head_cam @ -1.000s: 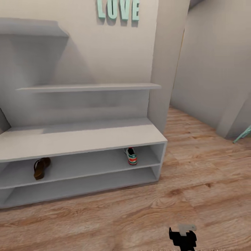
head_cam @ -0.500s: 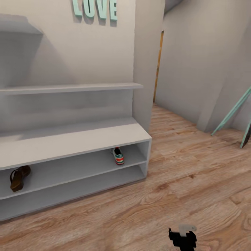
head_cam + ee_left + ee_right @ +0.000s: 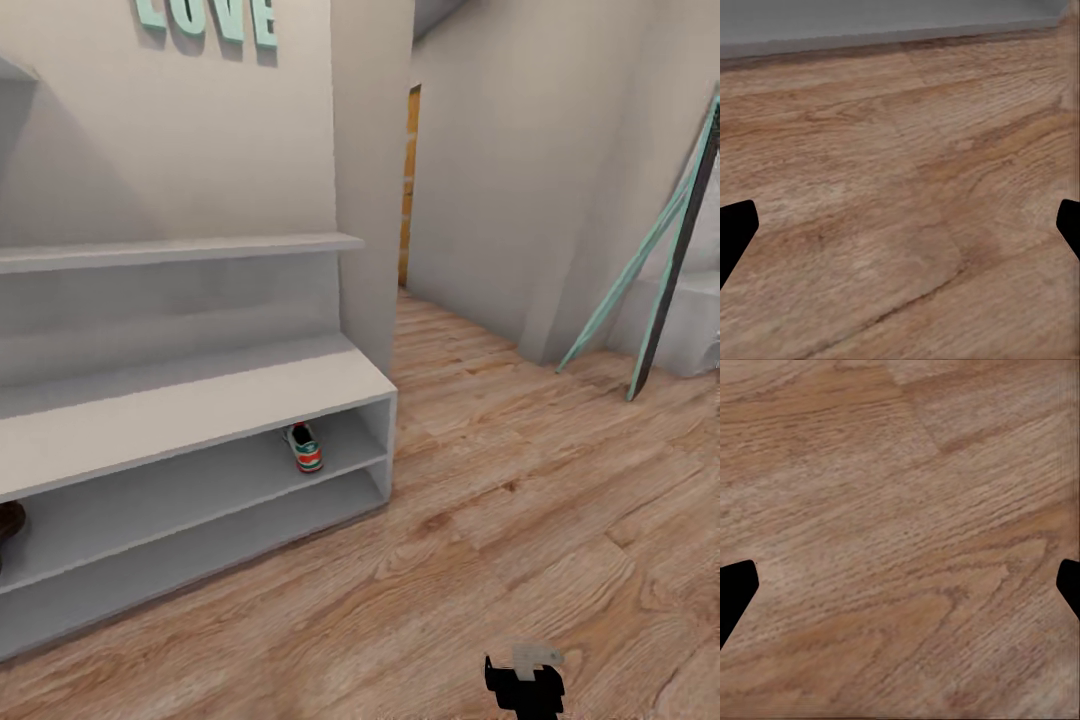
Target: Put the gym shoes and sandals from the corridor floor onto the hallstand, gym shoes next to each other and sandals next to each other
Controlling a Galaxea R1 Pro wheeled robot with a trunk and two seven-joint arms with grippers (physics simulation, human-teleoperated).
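A: Where do the shoes stand?

B: One gym shoe point(image 3: 303, 447) sits on the upper shelf of the rack point(image 3: 200, 400), near its right end. At the far left edge of the head view a dark brown thing on the same shelf is probably a sandal point(image 3: 8, 525), though too little shows to be sure. The other shoe and other sandal I can't place.

A: And the arms?

B: Both wrist cameras look down on bare floor point(image 3: 520, 500). The left end effector point(image 3: 900, 225) has its fingers spread wide with nothing between them, and the right end effector point(image 3: 900, 585) is the same: open, empty. In the head view the right one is just a dark shape at the bottom edge.

A: So the robot is between pickups?

B: That's my guess, with about half the task left. The head faces past the rack toward the corridor and a doorway point(image 3: 408, 180).

A: What could go wrong?

B: Two things. A teal frame point(image 3: 650, 250) leans on the right wall, and a wide swing of base or arm could clip it. Also, the shoe and sandal sit well apart, so each partner must go beside its own mate; dropping one at the nearest free spot would break the pairing. The shelf opening is low, too, so a shoe brought in high could catch the surface above and fall to the floor.
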